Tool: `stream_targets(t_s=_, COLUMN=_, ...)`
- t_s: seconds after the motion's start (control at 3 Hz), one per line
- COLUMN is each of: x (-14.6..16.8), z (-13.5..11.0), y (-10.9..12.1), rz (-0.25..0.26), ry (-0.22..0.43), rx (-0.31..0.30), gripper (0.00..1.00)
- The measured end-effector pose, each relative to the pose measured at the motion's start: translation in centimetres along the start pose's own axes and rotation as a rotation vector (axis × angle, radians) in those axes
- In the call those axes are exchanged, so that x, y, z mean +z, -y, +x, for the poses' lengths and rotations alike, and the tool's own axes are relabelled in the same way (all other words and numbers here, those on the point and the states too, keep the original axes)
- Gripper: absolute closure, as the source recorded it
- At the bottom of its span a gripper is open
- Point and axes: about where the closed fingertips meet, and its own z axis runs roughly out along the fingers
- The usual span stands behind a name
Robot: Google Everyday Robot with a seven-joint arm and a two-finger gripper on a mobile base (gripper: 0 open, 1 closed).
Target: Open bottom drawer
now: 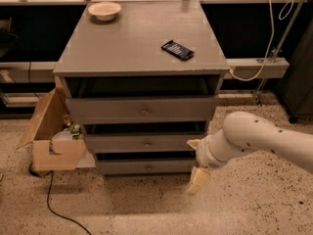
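The grey cabinet (142, 43) has three drawers. The bottom drawer (122, 167) is the lowest and slimmest, with a small round knob (149, 168) at its centre, and its front sits in line with the drawers above. My gripper (195, 161) is at the cabinet's lower right corner, level with the bottom drawer's right end and to the right of the knob. Its two tan fingers (198, 180) are spread apart and hold nothing. The white arm (259, 138) comes in from the right.
A cream bowl (104, 10) and a dark packet (177, 50) lie on the cabinet top. An open cardboard box (56, 141) with items stands against the cabinet's left side. A black cable (54, 204) runs over the speckled floor at the front left. A white cable (266, 38) hangs at the back right.
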Motion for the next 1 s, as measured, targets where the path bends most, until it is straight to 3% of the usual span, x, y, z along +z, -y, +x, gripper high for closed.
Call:
stream_targets(t_s=0.67, x=13.5, z=2.8, y=0.2, rz=-0.128, ry=0.077, rx=0.056, gripper=0.00)
stream_targets(t_s=1.0, x=13.5, z=2.8, y=0.2, rz=-0.128, ry=0.077, rx=0.056, gripper=0.00)
